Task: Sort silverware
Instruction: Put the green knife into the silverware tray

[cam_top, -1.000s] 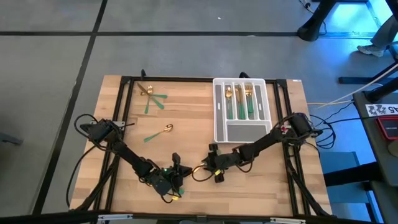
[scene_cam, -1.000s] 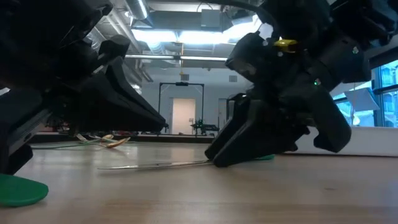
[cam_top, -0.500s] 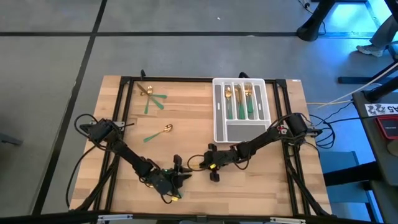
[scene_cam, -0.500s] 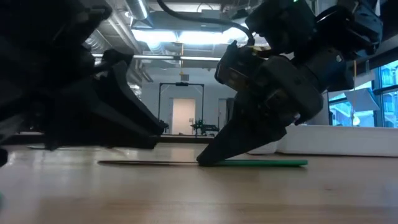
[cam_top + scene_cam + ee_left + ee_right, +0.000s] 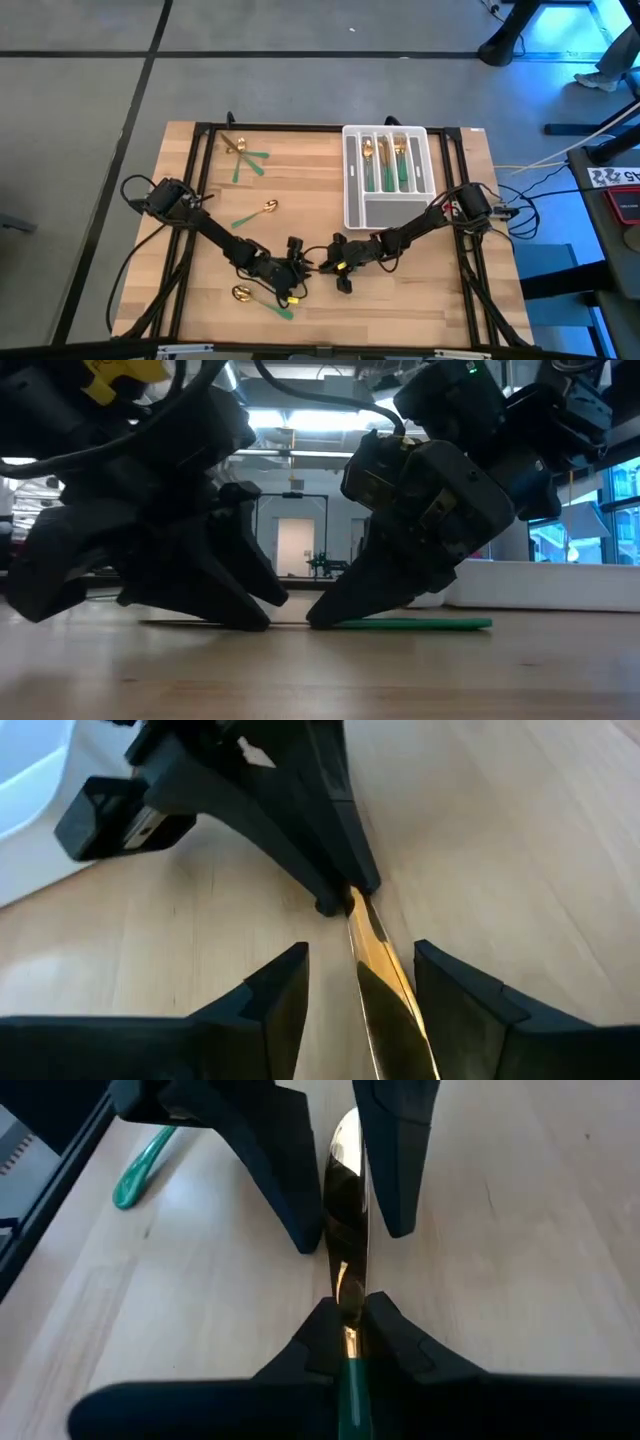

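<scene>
We are pinching a knife (image 5: 346, 1295) in our right gripper (image 5: 345, 1342), fingers closed where the gold blade meets the green handle, low over the front middle of the table (image 5: 300, 190). Our left gripper (image 5: 355, 982) is standing open, its fingers straddling the blade tip without touching. Other silverware is lying in the tray (image 5: 352, 180), and some is loose on the wood.

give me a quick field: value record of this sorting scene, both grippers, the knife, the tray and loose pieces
right gripper: shut on the knife where blade meets handle
left gripper: open, fingers either side of the knife's gold blade
knife: lying flat on the table, near the front edge
tray: back right, several pieces in its slots
loose pieces: spoon mid-left, spoon at front, small pile back left
</scene>
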Motion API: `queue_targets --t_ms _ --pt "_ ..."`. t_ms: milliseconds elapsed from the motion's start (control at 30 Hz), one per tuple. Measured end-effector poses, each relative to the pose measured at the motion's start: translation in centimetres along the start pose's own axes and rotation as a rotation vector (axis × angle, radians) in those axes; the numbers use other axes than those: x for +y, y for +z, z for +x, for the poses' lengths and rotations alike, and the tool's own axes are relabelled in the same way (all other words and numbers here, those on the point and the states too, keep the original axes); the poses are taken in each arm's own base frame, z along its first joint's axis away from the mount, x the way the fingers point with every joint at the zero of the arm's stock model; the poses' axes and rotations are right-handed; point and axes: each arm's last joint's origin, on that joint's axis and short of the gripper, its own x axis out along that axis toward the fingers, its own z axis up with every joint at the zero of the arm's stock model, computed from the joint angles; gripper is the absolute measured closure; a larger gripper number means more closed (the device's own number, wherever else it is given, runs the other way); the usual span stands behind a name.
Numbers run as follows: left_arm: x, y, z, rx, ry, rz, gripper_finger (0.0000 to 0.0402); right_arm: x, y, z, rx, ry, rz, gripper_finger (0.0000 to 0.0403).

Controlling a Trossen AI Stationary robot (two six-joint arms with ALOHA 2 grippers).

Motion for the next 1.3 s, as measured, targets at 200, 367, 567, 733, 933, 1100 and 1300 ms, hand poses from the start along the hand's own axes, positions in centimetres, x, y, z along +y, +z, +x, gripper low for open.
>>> queue_targets --t_ms 200,367,567,733,933,1100,1300 --pt "0.6 -0.1 0.3 0.019 -0.026 0.037 0.0263 -0.3 0.1 0.0 0.008 0.031 0.045 0.0388" --pt "0.5 -0.1 0.3 0.01 -0.026 0.049 0.0273 -0.5 0.3 0.0 0.015 0.047 0.067 0.0402" --pt "0.1 -0.1 0.1 0.002 -0.02 0.036 0.0274 -0.7 0.5 0.0 -0.011 0.009 0.069 0.0403" --pt "-0.2 0.3 -0.5 -0.028 -0.029 -0.006 0.0274 0.2 1.8 -0.8 -0.083 -0.087 -0.001 0.0402" --pt "-0.2 1.9 -3.2 -0.101 -0.07 -0.051 0.0274 1.7 2.9 -2.4 -0.142 -0.217 -0.075 0.0401" --pt "0.0 3.3 -5.3 -0.164 -0.083 -0.084 0.0274 3.1 2.7 -2.8 -0.164 -0.236 -0.087 0.0368" --pt "0.1 2.6 -5.6 -0.093 -0.025 -0.074 0.0274 3.3 1.3 -2.2 -0.113 -0.313 -0.157 0.0267"
